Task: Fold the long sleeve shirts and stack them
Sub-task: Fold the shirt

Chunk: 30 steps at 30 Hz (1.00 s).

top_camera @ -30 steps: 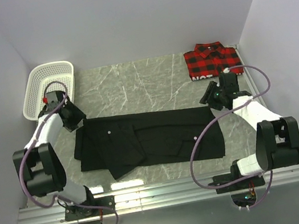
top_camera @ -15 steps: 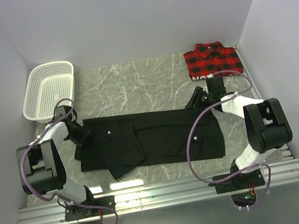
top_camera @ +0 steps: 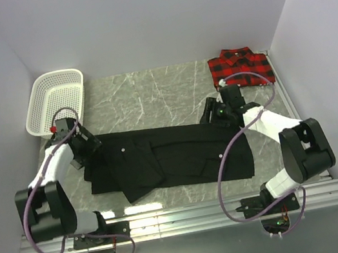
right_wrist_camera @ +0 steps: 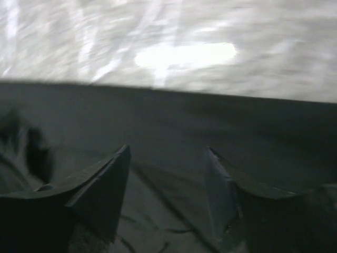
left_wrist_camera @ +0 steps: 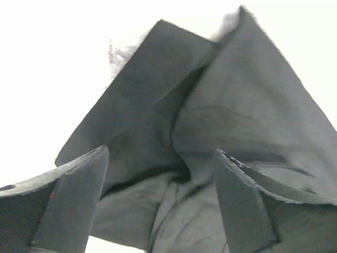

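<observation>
across the middle of the table (top_camera: 149, 90) the black shirt (top_camera: 168, 159) lies spread out, the plaid shirt (top_camera: 242, 68) folded at the far right corner. left gripper (top_camera: 89, 147) and right gripper (top_camera: 210, 116) stand with fingers parted over the black shirt's two ends.

black shirt (top_camera: 174, 158) spread flat mid-table; plaid shirt (top_camera: 241, 68) folded at far right corner.

black shirt (top_camera: 168, 159) | red-black plaid shirt (top_camera: 242, 69) | white mesh basket (top_camera: 55, 74) | grey marbled table (top_camera: 151, 97)
</observation>
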### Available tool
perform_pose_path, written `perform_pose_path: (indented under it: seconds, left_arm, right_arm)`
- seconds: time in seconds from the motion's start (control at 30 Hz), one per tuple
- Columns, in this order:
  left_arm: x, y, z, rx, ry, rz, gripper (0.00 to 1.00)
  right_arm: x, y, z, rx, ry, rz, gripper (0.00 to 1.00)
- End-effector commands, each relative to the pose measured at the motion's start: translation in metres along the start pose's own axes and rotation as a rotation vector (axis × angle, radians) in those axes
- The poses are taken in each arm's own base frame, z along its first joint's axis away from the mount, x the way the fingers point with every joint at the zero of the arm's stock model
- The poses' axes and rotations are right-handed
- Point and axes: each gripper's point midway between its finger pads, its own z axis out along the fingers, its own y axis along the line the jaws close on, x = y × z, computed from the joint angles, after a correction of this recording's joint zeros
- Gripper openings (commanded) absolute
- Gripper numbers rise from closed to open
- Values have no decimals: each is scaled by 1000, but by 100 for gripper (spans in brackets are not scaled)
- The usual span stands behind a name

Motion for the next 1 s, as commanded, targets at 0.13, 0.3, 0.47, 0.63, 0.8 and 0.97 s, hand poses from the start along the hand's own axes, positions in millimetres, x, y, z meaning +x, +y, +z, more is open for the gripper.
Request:
perform_pose_path:
  seconds: [0.13, 0.3, 0.47, 0.63, 0.8, 0.97]
  left_arm:
    - [-4, -63, -48, 343, -142, 156, 93]
    - [20, -89, -42, 368, -129, 293, 88]
    - [19, -83, -19, 283, -105, 328, 85]
    - [26, -87, -6, 290, -56, 357, 82]
    - [42, -94, 0, 330, 15, 376, 80]
    - [50, -97, -2, 353, 29, 393, 70]
  right_arm:
    - [-2, 44, -24, -99, -42, -190, 69]
    - [6, 58, -31, -137, -36, -237, 69]
    - [15, 63, -34, -159, -25, -258, 69]
    - [19, 60, -37, -156, -24, -263, 68]
    - [23, 59, -35, -160, -20, -259, 68]
    - [24, 60, -34, -167, -15, -250, 68]
